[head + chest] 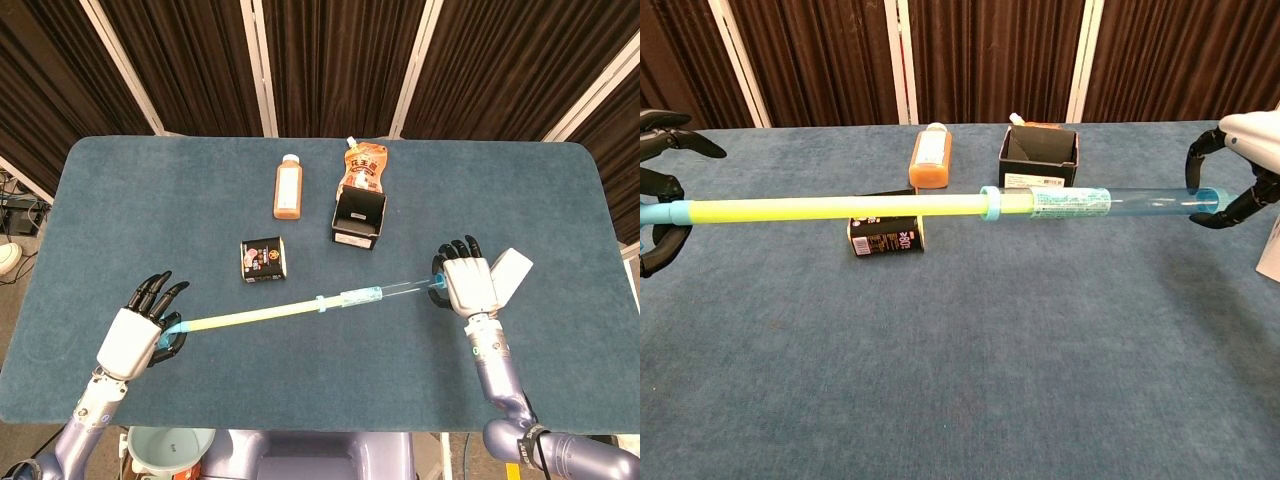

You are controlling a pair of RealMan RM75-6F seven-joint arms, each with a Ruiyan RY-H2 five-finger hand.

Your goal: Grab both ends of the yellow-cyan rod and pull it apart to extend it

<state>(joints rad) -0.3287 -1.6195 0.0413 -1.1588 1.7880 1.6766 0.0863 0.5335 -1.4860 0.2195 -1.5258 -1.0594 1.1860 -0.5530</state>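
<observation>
The yellow-cyan rod (300, 307) (890, 207) hangs level above the blue table (320, 380), stretched long. Its yellow inner part runs out to the left and its clear cyan tube (1110, 201) to the right, meeting at a cyan collar (991, 202). My left hand (140, 332) (655, 195) grips the cyan cap at the yellow end, at the chest view's left edge. My right hand (468, 283) (1240, 165) holds the cyan tube's end at the right edge.
Behind the rod lie an orange bottle (288, 187), a black can (262, 258), an open black box (359, 220) and an orange pouch (365, 165). A white box (510, 271) sits just right of my right hand. A bucket (165, 450) shows below the table's front edge.
</observation>
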